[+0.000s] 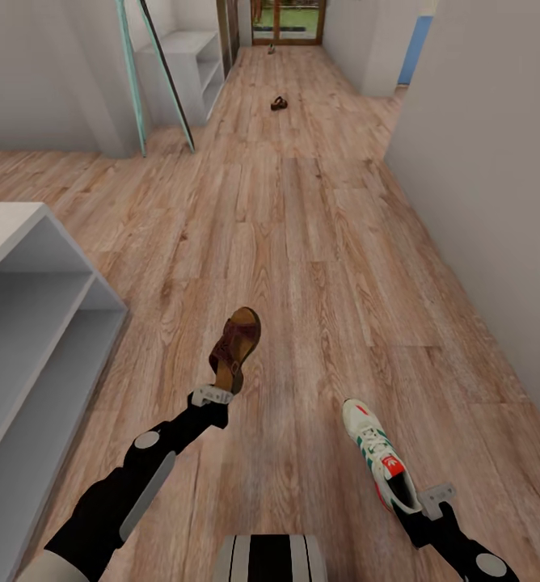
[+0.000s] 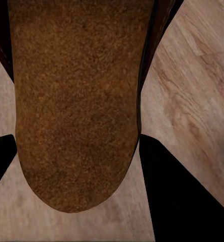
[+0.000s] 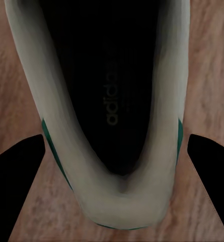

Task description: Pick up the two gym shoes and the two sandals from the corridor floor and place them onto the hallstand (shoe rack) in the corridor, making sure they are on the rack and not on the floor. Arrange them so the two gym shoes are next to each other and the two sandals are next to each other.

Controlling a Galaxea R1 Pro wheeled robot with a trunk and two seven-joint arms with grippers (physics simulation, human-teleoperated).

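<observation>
one sandal (image 1: 236, 343) is gripped by the left pincer (image 1: 212, 396), one gym shoe (image 1: 379, 459) by the right pincer (image 1: 433, 499); carrying step. next, prob. both are to be set on the hallstand (image 1: 35, 323).

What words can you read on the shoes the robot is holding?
"adidas": printed on the dark insole inside the gym shoe, seen in the right wrist view.
The red tongue patch on that gym shoe in the head view has a white mark, too small to read.
The sandal shows no text.
</observation>
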